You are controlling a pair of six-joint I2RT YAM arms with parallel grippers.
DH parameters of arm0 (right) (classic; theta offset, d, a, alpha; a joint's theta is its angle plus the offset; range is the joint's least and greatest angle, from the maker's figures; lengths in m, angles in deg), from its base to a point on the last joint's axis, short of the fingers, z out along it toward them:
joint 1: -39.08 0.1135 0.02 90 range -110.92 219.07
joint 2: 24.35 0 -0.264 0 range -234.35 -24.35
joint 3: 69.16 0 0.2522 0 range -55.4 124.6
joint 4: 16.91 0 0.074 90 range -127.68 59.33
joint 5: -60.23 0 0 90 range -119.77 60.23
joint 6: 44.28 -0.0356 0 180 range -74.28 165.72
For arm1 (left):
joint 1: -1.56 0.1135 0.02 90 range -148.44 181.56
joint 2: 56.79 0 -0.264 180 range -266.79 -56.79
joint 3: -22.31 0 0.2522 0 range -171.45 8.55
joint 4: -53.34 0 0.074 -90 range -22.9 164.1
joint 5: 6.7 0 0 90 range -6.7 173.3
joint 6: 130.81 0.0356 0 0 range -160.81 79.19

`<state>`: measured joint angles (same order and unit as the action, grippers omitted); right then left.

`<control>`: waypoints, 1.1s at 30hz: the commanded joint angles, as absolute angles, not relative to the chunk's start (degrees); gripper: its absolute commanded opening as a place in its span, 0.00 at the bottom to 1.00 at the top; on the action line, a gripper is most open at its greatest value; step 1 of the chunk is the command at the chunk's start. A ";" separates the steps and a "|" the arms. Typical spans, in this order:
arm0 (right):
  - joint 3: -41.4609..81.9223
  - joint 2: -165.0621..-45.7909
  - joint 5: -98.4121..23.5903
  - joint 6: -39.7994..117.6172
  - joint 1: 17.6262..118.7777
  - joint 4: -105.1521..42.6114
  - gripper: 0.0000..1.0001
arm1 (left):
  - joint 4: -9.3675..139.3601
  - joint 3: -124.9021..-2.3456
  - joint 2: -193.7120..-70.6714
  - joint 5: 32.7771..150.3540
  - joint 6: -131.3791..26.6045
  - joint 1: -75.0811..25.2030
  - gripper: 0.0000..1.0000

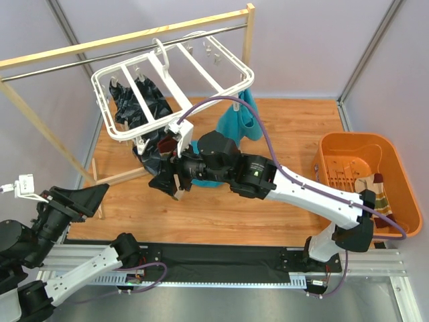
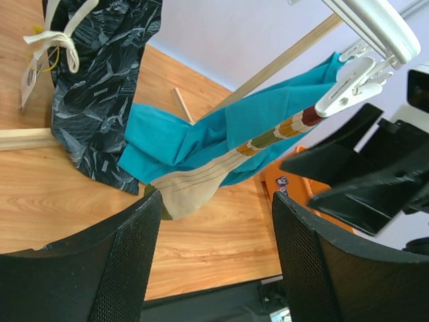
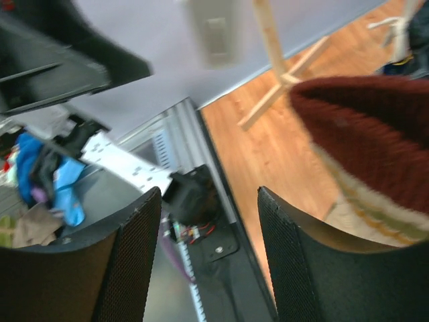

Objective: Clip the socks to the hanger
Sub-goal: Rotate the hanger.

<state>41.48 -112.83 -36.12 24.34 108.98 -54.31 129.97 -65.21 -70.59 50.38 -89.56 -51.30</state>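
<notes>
A striped sock (image 2: 201, 181) with a beige foot and maroon cuff hangs from a white clip (image 2: 348, 84) on the white hanger (image 1: 167, 87). My left gripper (image 2: 216, 198) is open off to the left of the sock, with nothing between its fingers. My right gripper (image 3: 209, 194) is also open and empty, and the maroon cuff (image 3: 365, 134) shows to its upper right. From above, the right gripper (image 1: 166, 180) sits under the hanger's front edge and the left gripper (image 1: 100, 196) is low on the left. Another sock (image 1: 377, 193) lies in the orange basket (image 1: 348, 144).
A teal cloth (image 2: 201, 134) and a dark navy patterned cloth (image 2: 107, 80) hang from the hanger behind the sock. The wooden rack (image 1: 249, 33) with its metal rail carries the hanger. The rack's wooden foot (image 1: 120, 176) lies on the floor.
</notes>
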 commanded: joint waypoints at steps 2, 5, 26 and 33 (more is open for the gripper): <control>43.21 -114.08 -21.37 29.10 109.12 -47.39 0.62 | 130.65 -63.79 -69.62 50.34 -90.38 -51.53 0.73; 40.67 -113.91 -15.65 29.90 108.25 -43.70 0.63 | 130.47 -63.61 -69.79 50.96 -90.38 -51.53 0.73; 31.70 -104.68 -18.16 26.73 86.02 -48.78 0.78 | 127.66 -64.67 -73.48 53.33 -87.13 -51.53 0.72; 36.17 -106.61 -23.97 30.07 80.82 -52.12 0.82 | 122.92 -69.23 -82.60 52.82 -79.49 -51.53 0.72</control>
